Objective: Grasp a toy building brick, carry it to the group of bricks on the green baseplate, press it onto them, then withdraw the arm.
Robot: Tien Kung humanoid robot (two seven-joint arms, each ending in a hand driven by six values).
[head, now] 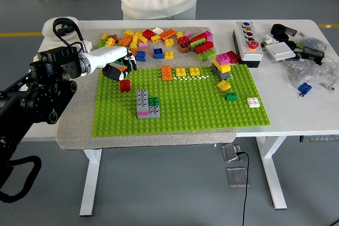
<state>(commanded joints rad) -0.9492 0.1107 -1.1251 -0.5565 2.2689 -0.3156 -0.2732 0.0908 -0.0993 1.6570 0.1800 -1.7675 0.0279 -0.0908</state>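
Left hand (117,66), fingers curled and empty, hovers at the upper left of the green baseplate (180,107); red brick (125,85) sits just below, possibly not fully seated, and could be clipped.

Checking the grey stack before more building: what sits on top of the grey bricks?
Nothing sits on the grey bricks, whose studs are bare. A green brick stands beside them. A pink strip shows below; anything beneath is hidden.
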